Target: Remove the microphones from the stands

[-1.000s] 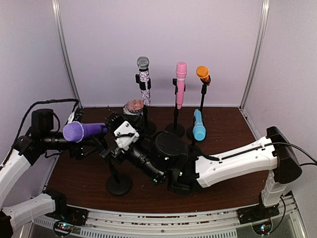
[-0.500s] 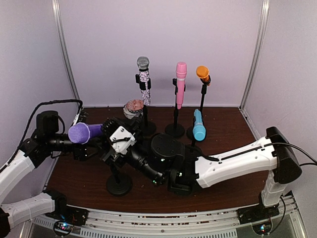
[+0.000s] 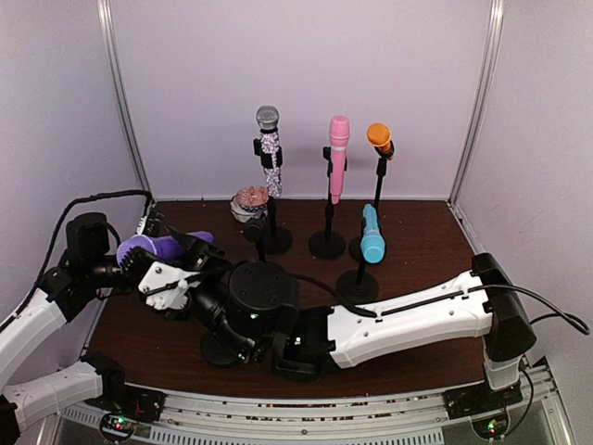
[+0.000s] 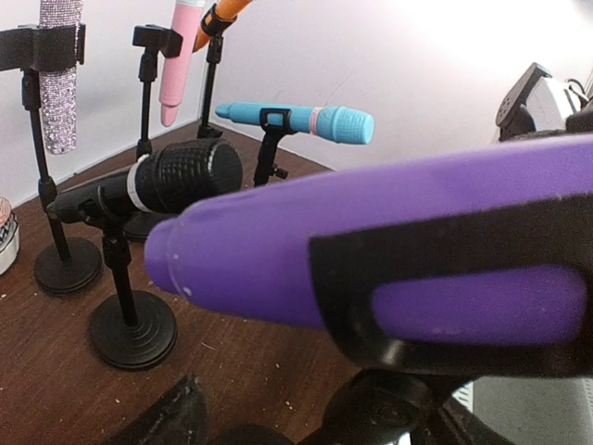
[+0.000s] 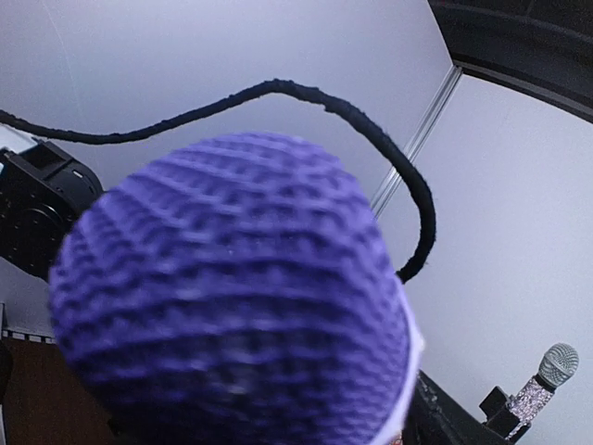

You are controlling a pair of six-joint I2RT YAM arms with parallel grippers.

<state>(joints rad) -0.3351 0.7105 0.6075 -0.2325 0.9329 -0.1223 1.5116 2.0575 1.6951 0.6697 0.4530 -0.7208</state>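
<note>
Reaching across from the right, my right hand point(image 3: 146, 269) is at the mesh head of the purple microphone point(image 3: 165, 244). Its fingers are still apart, and closing. My left hand point(image 3: 119, 267) is at the handle from the left, and its fingers are apart too. The purple microphone lies roughly level above the table point(image 3: 417, 250), its handle seated in the black clip point(image 4: 408, 311). The stand base point(image 3: 220, 349) rests on the table under my right arm. Behind it, on their own stands, are a black microphone point(image 4: 190, 174), a blue microphone point(image 4: 296, 120) and a pink microphone point(image 3: 338, 153).
</note>
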